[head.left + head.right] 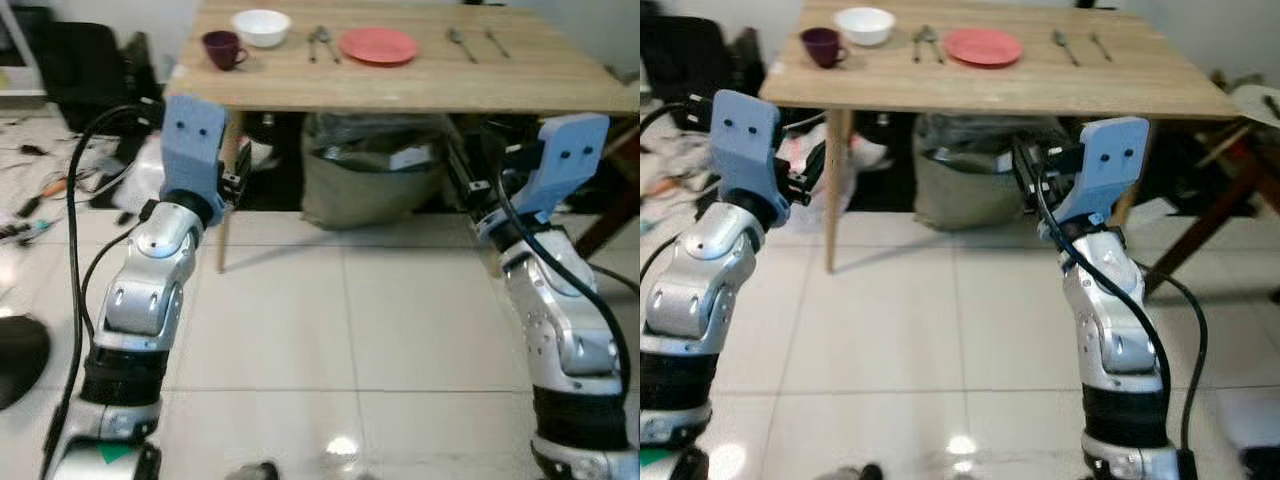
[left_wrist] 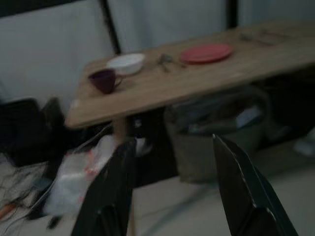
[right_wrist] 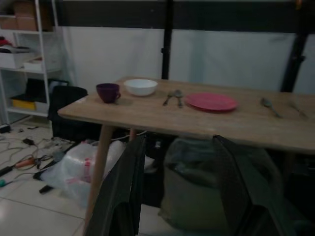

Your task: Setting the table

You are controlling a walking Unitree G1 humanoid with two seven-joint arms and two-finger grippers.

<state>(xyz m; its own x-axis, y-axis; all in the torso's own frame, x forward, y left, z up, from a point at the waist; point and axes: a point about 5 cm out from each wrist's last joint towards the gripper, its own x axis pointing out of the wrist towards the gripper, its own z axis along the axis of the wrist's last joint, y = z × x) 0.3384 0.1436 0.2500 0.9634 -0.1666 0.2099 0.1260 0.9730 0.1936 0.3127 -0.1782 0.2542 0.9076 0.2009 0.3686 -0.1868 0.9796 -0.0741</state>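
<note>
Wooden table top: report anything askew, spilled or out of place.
Nothing is spilled or tipped on the light wooden table. The purple mug, white bowl and pink plate sit upright. The cutlery lies in loose pairs, slightly angled, flanking the plate.

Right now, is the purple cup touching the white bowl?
Apart. In the right wrist view, a strip of bare wooden table shows between the purple cup and the white bowl.
</note>
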